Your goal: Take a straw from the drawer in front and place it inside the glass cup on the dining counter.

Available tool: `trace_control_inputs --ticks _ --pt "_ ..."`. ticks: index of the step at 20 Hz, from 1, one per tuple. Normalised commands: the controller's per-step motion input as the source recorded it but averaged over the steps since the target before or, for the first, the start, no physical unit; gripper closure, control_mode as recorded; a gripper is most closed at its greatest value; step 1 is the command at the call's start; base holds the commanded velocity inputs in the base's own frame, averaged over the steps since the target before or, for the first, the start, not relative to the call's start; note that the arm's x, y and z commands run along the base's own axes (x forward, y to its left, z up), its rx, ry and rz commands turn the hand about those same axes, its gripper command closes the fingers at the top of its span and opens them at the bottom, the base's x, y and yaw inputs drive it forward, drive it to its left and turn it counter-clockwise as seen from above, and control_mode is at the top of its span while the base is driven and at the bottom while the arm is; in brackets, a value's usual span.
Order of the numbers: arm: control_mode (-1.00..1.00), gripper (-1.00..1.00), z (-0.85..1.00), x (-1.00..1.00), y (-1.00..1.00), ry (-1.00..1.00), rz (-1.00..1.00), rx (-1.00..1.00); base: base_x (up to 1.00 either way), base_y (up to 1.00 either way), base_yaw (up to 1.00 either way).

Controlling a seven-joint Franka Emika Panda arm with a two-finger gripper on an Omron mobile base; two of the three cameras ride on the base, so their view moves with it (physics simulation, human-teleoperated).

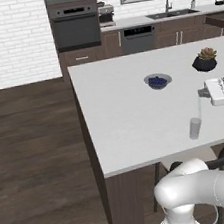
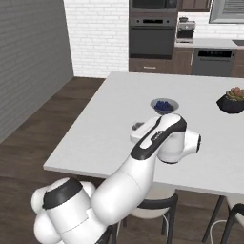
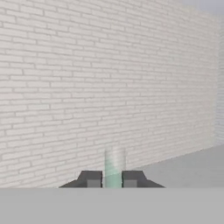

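Note:
The glass cup stands upright near the front edge of the dining counter. My gripper hovers over the counter just right of and above the cup, pointing sideways, shut on the straw. The straw hangs down as a thin pale line. Its lower end is level with the cup's rim, and I cannot tell whether it is inside. In the hand view the straw rises pale and translucent between the fingertips of the gripper. In the right base view my arm hides the cup. The drawer is below the oven.
A shallow bowl with blue contents sits mid-counter, and a potted plant in a dark pot stands at the right. Stools stand under the counter's front edge. An oven and a sink counter line the back wall.

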Motion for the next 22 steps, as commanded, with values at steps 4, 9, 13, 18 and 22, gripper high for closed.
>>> trace_control_inputs --ticks 4,9,13,18,22 --pt "-1.00 1.00 -0.03 0.00 -0.08 -0.09 0.02 0.00 0.00 0.00 0.00" --pt "-1.00 1.00 -0.08 0.00 0.00 -0.05 0.02 0.00 0.00 0.00 0.00" --pt "-1.00 1.00 -0.13 0.00 0.00 -0.01 0.01 0.00 0.00 0.00 0.00" --pt "-1.00 1.00 -0.14 0.08 0.00 -0.01 0.01 0.00 0.00 0.00 0.00" --pt "-1.00 1.00 -0.13 0.15 0.00 0.00 0.01 0.00 0.00 0.00 0.00"
